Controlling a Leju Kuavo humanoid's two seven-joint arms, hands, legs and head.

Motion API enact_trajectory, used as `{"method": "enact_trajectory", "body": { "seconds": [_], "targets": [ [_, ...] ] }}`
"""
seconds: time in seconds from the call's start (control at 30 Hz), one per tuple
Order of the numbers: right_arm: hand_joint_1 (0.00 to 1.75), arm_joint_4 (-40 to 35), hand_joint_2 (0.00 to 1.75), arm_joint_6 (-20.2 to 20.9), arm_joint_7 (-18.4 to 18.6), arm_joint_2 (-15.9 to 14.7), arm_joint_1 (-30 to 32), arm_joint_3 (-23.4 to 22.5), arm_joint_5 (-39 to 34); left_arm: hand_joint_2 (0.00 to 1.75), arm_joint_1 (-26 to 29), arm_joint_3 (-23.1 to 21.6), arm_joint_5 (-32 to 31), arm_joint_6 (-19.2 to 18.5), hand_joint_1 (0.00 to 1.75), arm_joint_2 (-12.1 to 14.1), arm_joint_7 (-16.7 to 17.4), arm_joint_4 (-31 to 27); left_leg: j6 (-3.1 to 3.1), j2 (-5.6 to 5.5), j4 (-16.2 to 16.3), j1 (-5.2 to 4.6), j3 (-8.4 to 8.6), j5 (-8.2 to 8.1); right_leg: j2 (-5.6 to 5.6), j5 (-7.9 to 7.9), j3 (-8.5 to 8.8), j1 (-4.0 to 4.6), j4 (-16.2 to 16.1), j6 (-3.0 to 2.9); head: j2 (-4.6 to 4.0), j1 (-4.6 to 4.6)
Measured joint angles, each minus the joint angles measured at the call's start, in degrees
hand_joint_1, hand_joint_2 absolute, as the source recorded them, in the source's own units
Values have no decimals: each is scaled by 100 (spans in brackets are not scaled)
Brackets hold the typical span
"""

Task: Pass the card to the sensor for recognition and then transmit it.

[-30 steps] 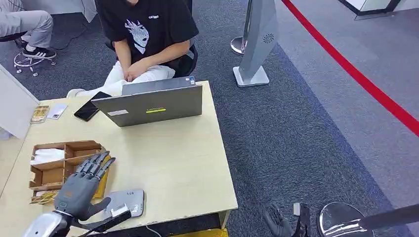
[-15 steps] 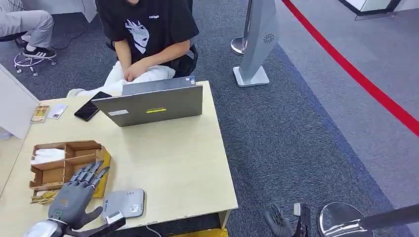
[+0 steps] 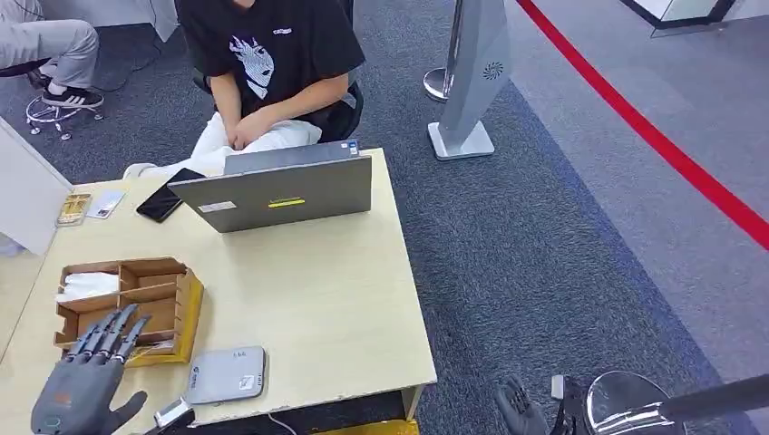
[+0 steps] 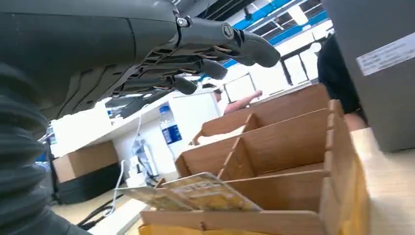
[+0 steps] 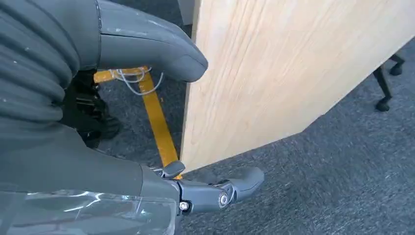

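the left hand (image 3: 83,385) hovers spread and empty near the wooden box (image 3: 127,308), where the cards (image 4: 191,192) lie. a shallow reach could fan the stack across the desk (image 3: 326,299).

left hand (image 3: 83,385) spread, empty; right hand (image 3: 519,410) seemingly low

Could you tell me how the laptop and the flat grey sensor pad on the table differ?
The laptop stands open at the table's far edge before the seated person; the sensor pad lies flat at the near edge. The laptop is much larger and sharp-cornered; the sensor pad is small with rounded corners. Both are grey, labelled and on the same table.
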Motion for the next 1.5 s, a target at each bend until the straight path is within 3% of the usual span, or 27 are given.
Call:
{"method": "enact_trajectory", "body": {
  "seconds": [0.5, 0.6, 1.07, 1.1, 1.13, 1.5],
  "targets": [
    [0, -4, 175, 131, 15, 9, 1, -13, 48, 175, -128, 927, -750, 789, 0, -496, -352, 682, 0, -1, 0, 0, 0, 0, -1, 0, 0, 0, 0, 0, 0, -2],
    [0, -2, 175, 179, 9, 11, -1, -13, 81, 175, -272, 981, -857, 947, 0, -579, -466, 872, 0, -3, 0, 0, -1, 0, -5, 0, 3, 0, 0, 0, 0, -2],
    [0, 2, 175, 184, 7, 13, -3, -11, 87, 175, -715, 977, -914, 1023, 0, -905, -581, 1373, 0, -2, 0, 0, 0, 0, -3, 1, 2, 0, 0, 0, 0, -2],
    [0, 2, 175, 181, 7, 13, -3, -11, 87, 175, -723, 977, -914, 1027, 35, -914, -584, 1386, 0, -2, 0, 0, 0, 0, -3, 1, 1, 0, 0, 0, 0, -2],
    [0, 4, 175, 181, 7, 13, -3, -11, 87, 175, -731, 975, -916, 1027, 175, -927, -584, 1399, 0, -2, 0, 0, 0, 0, -3, 1, 1, 0, 0, 0, 0, 0],
    [0, 4, 175, 175, 2, 13, -2, -11, 77, 175, -750, 968, -793, 1060, 175, -955, -621, 1427, 0, -2, 0, 0, 0, 0, -3, 1, 1, 0, 0, 0, 0, 0]
  ]
}}
